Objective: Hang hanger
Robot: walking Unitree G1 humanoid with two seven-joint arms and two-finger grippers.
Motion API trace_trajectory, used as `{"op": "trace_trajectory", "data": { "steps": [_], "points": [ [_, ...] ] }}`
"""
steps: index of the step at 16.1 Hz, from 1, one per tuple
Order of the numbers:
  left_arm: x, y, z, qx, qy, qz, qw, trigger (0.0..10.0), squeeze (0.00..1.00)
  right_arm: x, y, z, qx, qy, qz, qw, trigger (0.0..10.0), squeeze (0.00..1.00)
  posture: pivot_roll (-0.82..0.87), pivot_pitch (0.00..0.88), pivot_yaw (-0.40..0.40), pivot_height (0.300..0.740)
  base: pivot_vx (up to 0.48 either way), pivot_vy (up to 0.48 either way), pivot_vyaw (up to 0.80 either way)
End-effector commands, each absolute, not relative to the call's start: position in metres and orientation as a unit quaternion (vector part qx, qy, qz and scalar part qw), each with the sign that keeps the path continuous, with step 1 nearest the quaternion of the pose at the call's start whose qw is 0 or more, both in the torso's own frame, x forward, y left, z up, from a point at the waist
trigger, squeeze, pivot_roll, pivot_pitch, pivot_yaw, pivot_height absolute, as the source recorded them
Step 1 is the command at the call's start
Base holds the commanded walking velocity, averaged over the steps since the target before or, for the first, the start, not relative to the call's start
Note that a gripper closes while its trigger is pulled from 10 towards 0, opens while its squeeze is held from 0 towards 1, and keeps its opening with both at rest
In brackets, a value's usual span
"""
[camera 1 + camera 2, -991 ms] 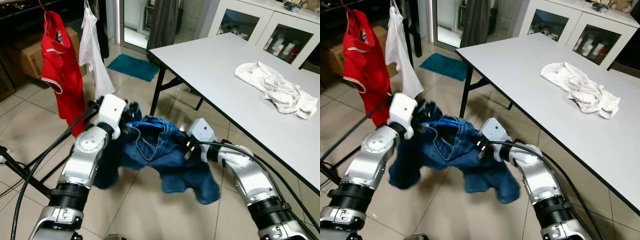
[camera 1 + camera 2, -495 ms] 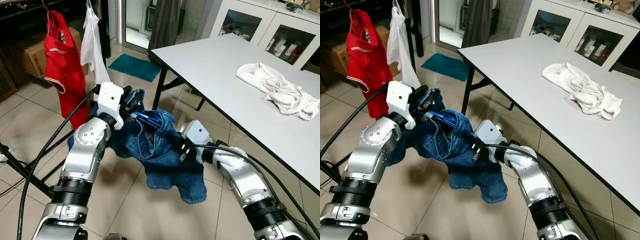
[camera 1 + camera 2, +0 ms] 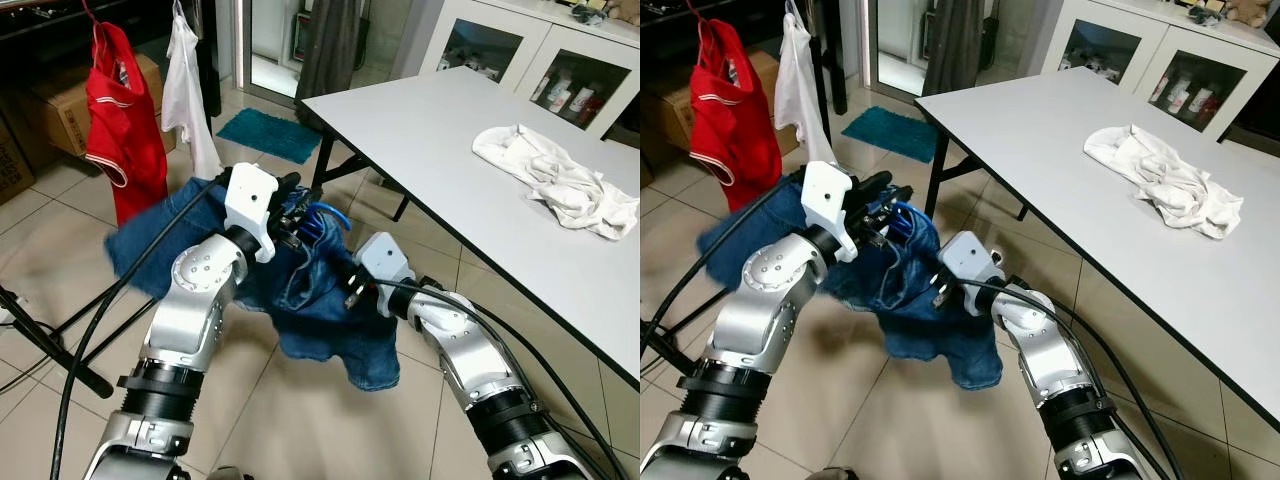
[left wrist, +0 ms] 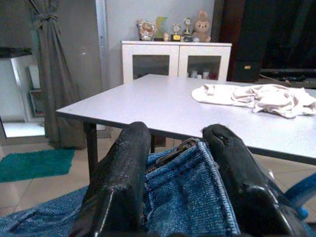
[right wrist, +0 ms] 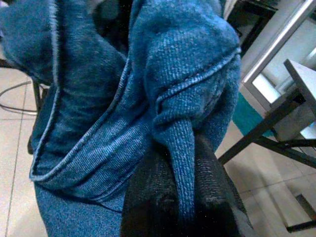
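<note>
The blue hanger sits inside the denim garment, now lifted higher and closer to the red shirt on the rack. My left gripper pinches the thick seamed waistband, my right gripper clamps a rolled fold; heavy cloth sags floorward beside the worktop.

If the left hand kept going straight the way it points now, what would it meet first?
Probably the edge of the grey table, judging from the left wrist view, though depth is unclear. The left hand itself is shut on the denim garment.
</note>
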State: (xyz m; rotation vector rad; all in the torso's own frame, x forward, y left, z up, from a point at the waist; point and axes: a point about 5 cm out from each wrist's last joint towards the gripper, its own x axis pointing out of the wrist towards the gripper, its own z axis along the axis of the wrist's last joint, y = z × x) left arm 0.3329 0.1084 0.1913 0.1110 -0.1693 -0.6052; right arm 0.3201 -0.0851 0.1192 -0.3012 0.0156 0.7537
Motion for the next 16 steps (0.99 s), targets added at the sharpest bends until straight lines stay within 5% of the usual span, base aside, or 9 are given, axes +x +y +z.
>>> {"op": "trace_trajectory", "data": {
  "steps": [1,2,8,9,13,14,16],
  "points": [
    [0.328,0.096,0.192,0.053,-0.087,-0.328,0.939,10.0,1.0,0.328,-0.088,0.137,-0.137,-0.032,0.346,0.928,0.0,0.0,0.11,0.055,-0.122,0.74,0.0,0.0,0.0],
    [0.328,0.096,0.194,0.066,-0.096,-0.324,0.939,10.0,0.0,0.33,-0.089,0.138,-0.127,-0.035,0.339,0.932,0.0,0.0,0.11,0.055,-0.122,0.74,0.0,0.0,0.0],
    [0.325,0.111,0.197,0.12,-0.121,-0.297,0.939,10.0,0.0,0.338,-0.1,0.153,-0.026,-0.082,0.284,0.955,0.0,0.0,0.12,0.054,-0.12,0.74,0.0,0.0,0.0],
    [0.323,0.112,0.198,0.12,-0.127,-0.3,0.938,10.0,1.0,0.337,-0.099,0.154,-0.015,-0.086,0.286,0.954,0.0,0.0,0.12,0.055,-0.122,0.74,0.0,0.0,0.0],
    [0.321,0.113,0.211,0.17,-0.188,-0.284,0.925,10.0,1.0,0.337,-0.097,0.153,0.0,-0.093,0.29,0.953,0.0,0.0,0.13,0.056,-0.126,0.74,0.0,0.0,0.0],
    [0.32,0.113,0.217,0.188,-0.216,-0.28,0.916,10.0,0.0,0.337,-0.098,0.153,0.005,-0.096,0.29,0.952,0.0,0.0,0.13,0.056,-0.126,0.74,0.0,0.0,0.0],
    [0.314,0.113,0.224,0.234,-0.258,-0.287,0.893,10.0,0.0,0.336,-0.1,0.154,0.01,-0.103,0.29,0.952,0.0,0.0,0.13,0.057,-0.126,0.74,0.0,0.0,0.0]
  ]
}}
